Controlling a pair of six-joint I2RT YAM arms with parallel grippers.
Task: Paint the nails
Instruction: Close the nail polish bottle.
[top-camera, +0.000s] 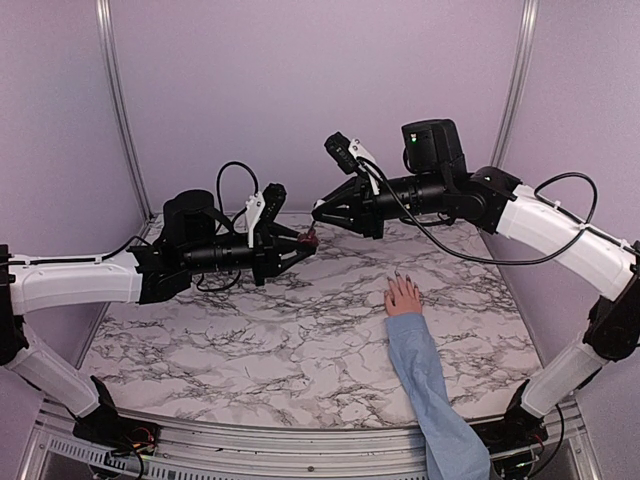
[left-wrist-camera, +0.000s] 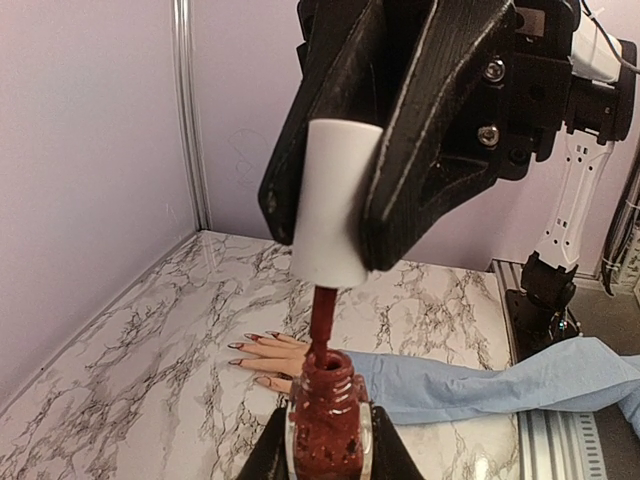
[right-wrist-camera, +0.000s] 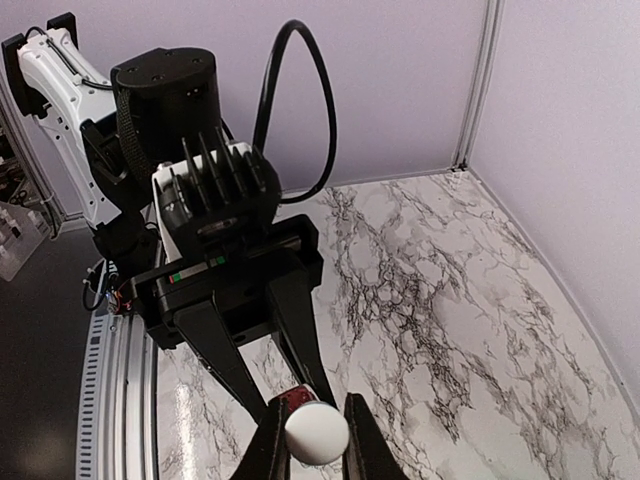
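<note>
Currently the left gripper (left-wrist-camera: 330, 452) is seen clamped on a small glass bottle (left-wrist-camera: 328, 415) of dark red polish, held upright and clear of the table. The right gripper (right-wrist-camera: 316, 440) is closed on a white cylindrical cap (left-wrist-camera: 330, 205), pinched from both sides by its black fingers (left-wrist-camera: 440, 120). The cap is held directly above the bottle, slightly tilted. A thin, red-coated brush stem (left-wrist-camera: 322, 315) is noted running from the cap down into the open neck; its tip is hidden in the polish. Cap and bottle are apart, joined only by the stem.

Both grippers are met tip to tip over the far middle of the marbled table (top-camera: 250, 350). The left arm (top-camera: 80, 280) is stretched in from the left, the right arm (top-camera: 560, 235) from the right.

The nails (left-wrist-camera: 237, 346) are found on a small pinkish hand (top-camera: 403, 297) laid flat, palm down, on the table. It lies right of centre, nearer than the grippers and apart from both. Its fingers are pointed toward the far side. The nails are seen as long, pointed and dark; whether wet polish lies on them cannot be told.

The forearm, in a light-blue sleeve (top-camera: 432, 390), is laid back to the near edge, just left of the right arm's base. The table is enclosed by pale purple walls (top-camera: 300, 80).
</note>
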